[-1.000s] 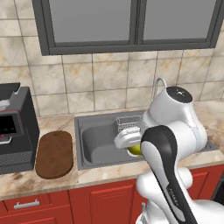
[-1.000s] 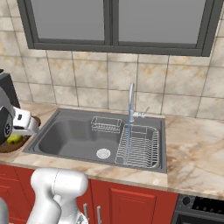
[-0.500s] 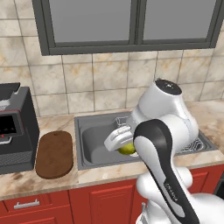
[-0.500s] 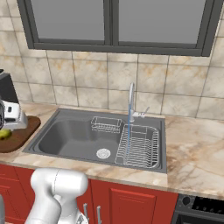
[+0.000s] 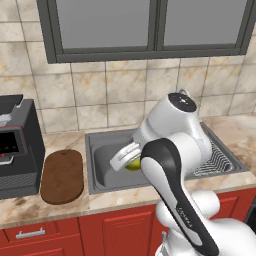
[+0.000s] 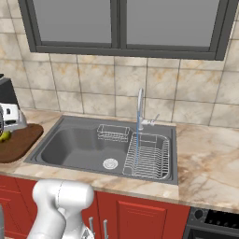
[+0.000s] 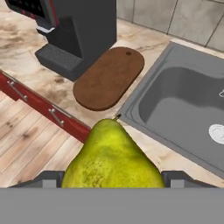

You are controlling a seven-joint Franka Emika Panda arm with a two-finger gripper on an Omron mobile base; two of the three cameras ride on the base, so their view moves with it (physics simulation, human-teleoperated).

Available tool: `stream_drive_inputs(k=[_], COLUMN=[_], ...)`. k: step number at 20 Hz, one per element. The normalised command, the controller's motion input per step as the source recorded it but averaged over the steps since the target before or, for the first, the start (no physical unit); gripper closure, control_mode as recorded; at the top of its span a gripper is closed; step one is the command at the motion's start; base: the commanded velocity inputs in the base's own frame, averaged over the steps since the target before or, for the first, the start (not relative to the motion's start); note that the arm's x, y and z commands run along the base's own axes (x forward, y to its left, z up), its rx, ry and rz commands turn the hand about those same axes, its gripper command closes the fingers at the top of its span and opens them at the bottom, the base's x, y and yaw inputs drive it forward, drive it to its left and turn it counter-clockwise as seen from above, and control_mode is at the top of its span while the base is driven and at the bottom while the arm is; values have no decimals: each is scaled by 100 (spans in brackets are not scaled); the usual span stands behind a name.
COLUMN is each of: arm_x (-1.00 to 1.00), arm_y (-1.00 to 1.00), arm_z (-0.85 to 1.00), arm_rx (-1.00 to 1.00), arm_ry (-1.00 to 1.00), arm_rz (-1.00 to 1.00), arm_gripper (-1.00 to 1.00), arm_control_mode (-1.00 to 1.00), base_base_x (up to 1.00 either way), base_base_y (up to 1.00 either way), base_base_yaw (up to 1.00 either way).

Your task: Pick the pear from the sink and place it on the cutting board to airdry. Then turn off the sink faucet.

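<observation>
Carried leftward since a second ago, the pear (image 7: pixel 113 155) has been brought from the right part of the sink (image 5: pixel 102 165) toward its left side, and the board (image 7: pixel 109 76) is now nearer in the hand view. Nearest the hand camera, the pear is seen clamped between the fingers (image 7: pixel 174 178), which are closed against its two sides, stem end pointing away; in the left base view it shows as a yellow-green patch (image 5: pixel 132 163) under the gripper (image 5: pixel 124 159), held above the basin and touching nothing else. Beyond the fruit, the sink's left rim and a strip of table (image 7: pixel 52 94) are to be crossed before the board is reached. A good placement is judged to call for the pear being kept high over the rim, carried on until it is over the middle of the board rather than its near edge, then lowered until it rests before the fingers are released, since a round fruit may roll. Just past the board stands a black appliance (image 7: pixel 76 28), which should be kept clear of. Farther off, water is seen running from the faucet (image 6: pixel 139 106), to be shut off afterwards.
</observation>
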Motion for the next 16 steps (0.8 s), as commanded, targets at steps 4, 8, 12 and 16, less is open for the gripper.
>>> stream_drive_inputs(k=[4,8,12,16], arm_x=[29,31,24,17], arm_y=[17,25,31,30], arm_z=[0,-1,-7,-20], arm_rx=[0,1,0,0], arm_ry=[-2,0,0,0], arm_rz=[6,4,2,0], arm_gripper=[100,100,100,100], arm_control_mode=[-100,-100,-100,-100], base_base_x=[0,0,0,0], base_base_y=[0,0,0,0], base_base_yaw=[0,0,0,0])
